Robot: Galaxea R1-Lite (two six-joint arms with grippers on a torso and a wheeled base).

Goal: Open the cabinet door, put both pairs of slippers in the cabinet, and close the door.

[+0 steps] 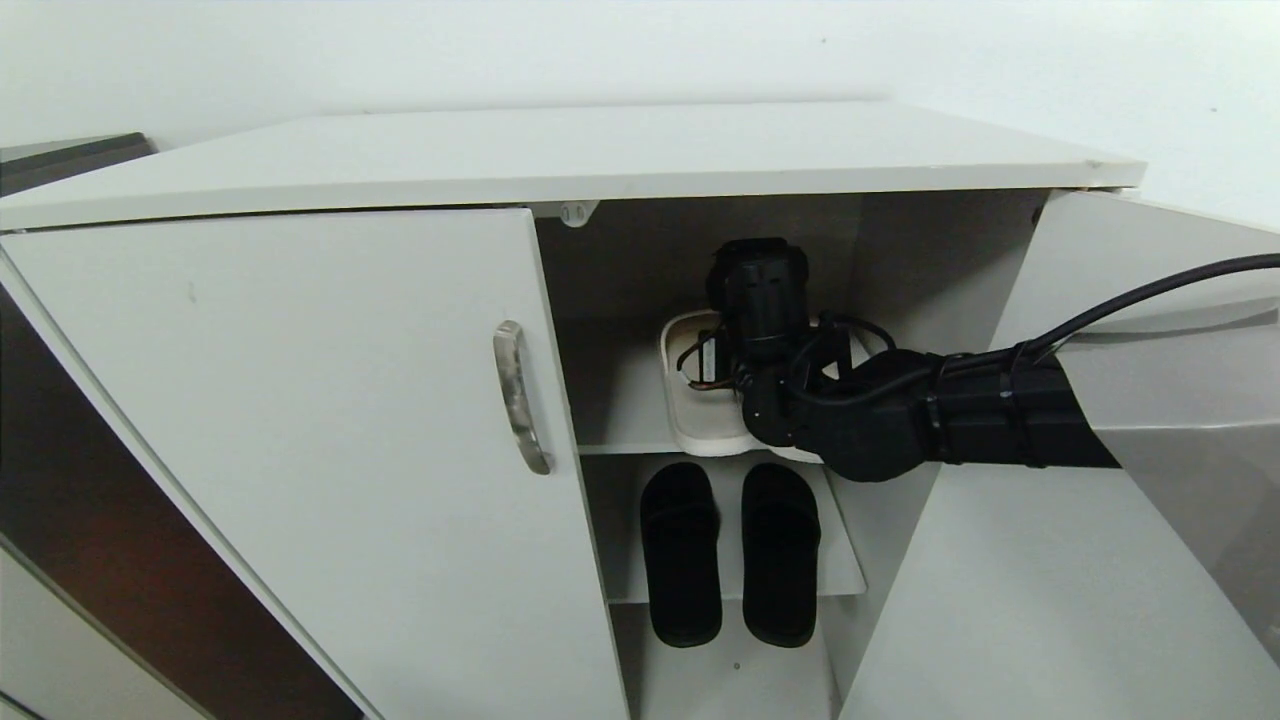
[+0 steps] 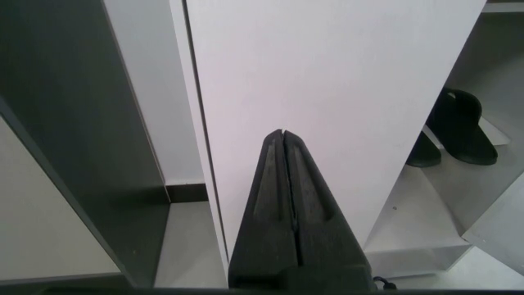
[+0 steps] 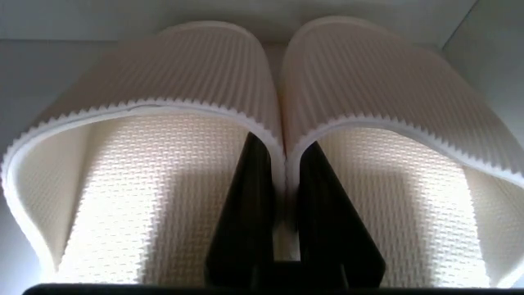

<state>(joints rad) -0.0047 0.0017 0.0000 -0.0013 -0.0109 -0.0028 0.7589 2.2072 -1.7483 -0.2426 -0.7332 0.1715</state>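
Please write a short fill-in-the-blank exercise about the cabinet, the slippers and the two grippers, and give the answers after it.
1. The slippers that the right gripper grips are ____ in colour.
2. The black slippers lie one shelf ____ than that pair.
3. The left gripper is shut and holds ____.
4. Of the two doors of the cabinet, the ____ one stands open.
Missing words: white; lower; nothing; right.

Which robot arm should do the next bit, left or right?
Right. Its jaws pinch the white slippers on the upper shelf, and the open door is on its side. The left jaws face the closed door.
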